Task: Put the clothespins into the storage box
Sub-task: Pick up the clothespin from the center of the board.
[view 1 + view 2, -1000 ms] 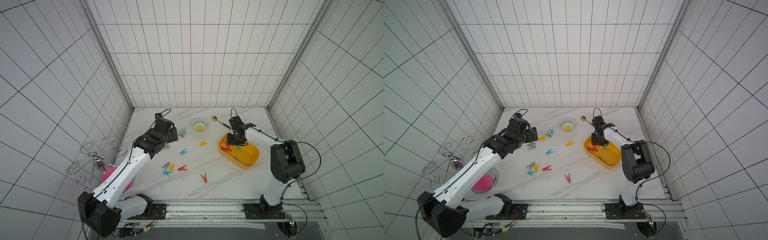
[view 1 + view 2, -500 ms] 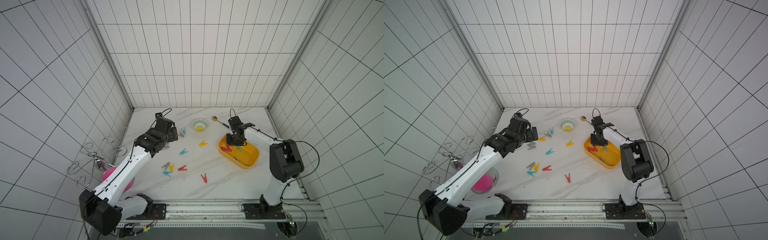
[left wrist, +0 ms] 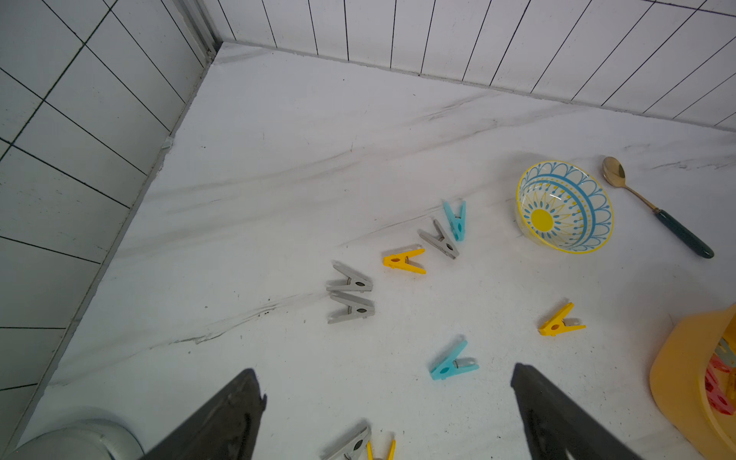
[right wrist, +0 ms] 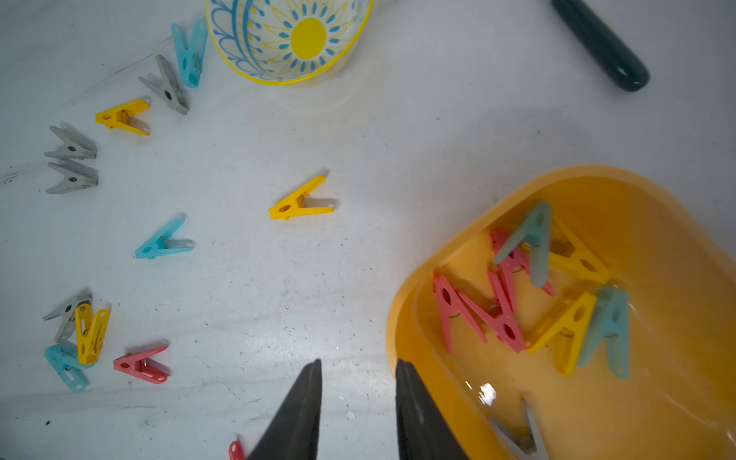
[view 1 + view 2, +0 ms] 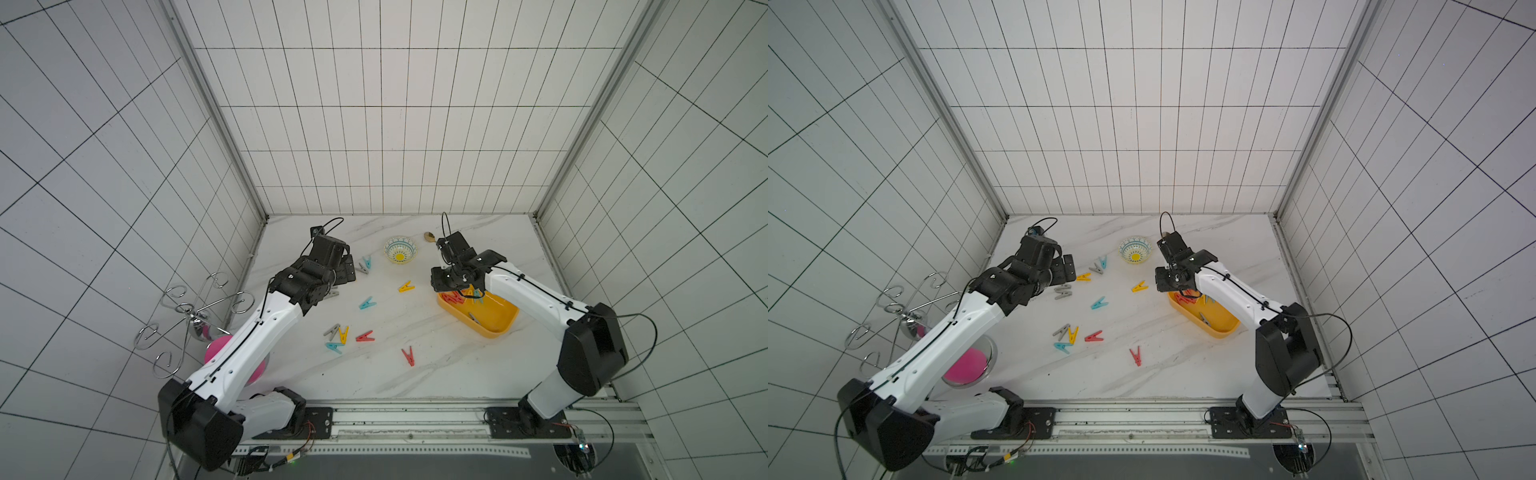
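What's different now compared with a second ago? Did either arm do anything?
The right gripper, poised at the edge of the storage box, has parted its jaws, and nothing is between them now. Whether it dropped anything just then is too small to tell. The left gripper stayed wide open and in place, and the loose clothespins lie as before.

Patterned bowl (image 5: 400, 249) (blue arcs, yellow centre): upright on marble tabletop (image 5: 436, 374), near tiled rear wall (image 5: 382, 124). Spoon (image 3: 653, 207), gold head w/ dk green handle: flat, just beside bowl, not touching. Chrome wire stand (image 5: 195, 307) w/ curled hooks: well apart from bowl, toward side wall. Pink dish (image 5: 965, 365): slightly closer to bowl than stand, partly hidden.
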You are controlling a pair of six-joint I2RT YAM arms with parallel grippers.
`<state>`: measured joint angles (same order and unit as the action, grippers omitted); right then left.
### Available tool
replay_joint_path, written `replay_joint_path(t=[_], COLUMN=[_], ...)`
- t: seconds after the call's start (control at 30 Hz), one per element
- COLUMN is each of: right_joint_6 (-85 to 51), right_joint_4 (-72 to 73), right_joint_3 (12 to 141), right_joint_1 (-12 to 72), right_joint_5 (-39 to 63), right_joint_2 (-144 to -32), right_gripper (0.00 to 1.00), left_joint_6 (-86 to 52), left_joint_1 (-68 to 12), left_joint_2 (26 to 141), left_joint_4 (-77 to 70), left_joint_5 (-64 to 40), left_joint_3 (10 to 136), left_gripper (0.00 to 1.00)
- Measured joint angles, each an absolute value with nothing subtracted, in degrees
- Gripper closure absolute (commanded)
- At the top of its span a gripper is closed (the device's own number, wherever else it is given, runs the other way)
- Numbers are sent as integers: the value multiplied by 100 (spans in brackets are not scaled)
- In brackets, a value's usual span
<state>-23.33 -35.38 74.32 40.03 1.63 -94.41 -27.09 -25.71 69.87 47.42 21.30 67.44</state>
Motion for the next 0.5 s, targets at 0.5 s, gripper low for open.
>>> replay_joint_path(t=[0.5], right_joint_6=[-4598], right_joint_4=[-2043], right_joint_3=[7819], right_joint_1=[4740], right_joint_5=[-593], right_joint_2=[-11004], right_gripper=[49], left_joint_6=[-2687], left_joint_1=[-2574], left_joint_2=[7048], left_joint_4=[4742], left_joint_5=[2115], left_joint_3=[6740], left_gripper=[1])
